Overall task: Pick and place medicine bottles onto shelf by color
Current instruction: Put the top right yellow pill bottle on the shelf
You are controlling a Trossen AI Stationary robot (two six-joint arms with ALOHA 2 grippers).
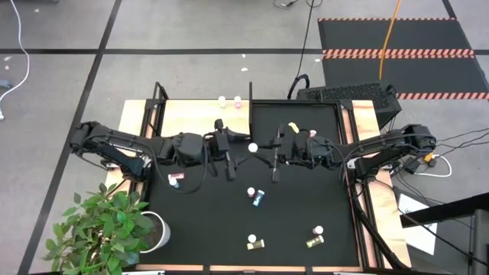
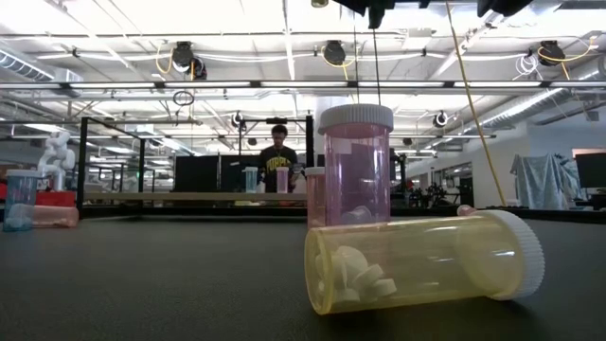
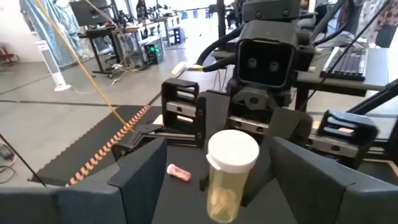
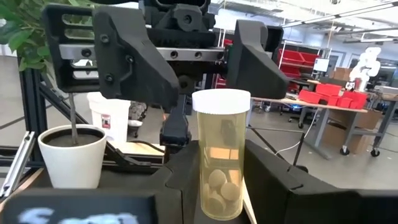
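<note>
A yellow-olive medicine bottle (image 4: 221, 162) with a white cap (image 1: 252, 147) stands upright in the air over the middle of the black mat (image 1: 306, 206). My right gripper (image 4: 224, 202) is shut on it. Coming from the left, my left gripper (image 3: 224, 186) is open, with one finger on either side of the bottle's upper part and a gap on each side. The pale wood shelf (image 1: 195, 118) lies at the far left, with two bottles (image 1: 229, 100) at its far edge. My right gripper pinches the bottle's lower body (image 4: 208, 186) between its two fingers. The fingers run about level, coming from the table's right side. The bottle stands upright with its cap up, lifted clear of the mat.
Loose bottles lie on the mat: a pink one (image 1: 175, 179) at the left, a blue one (image 1: 257, 197) in the middle, and two yellow ones (image 1: 254, 242) (image 1: 314, 241) near the front edge. A potted plant (image 1: 114, 229) stands at the near left corner.
</note>
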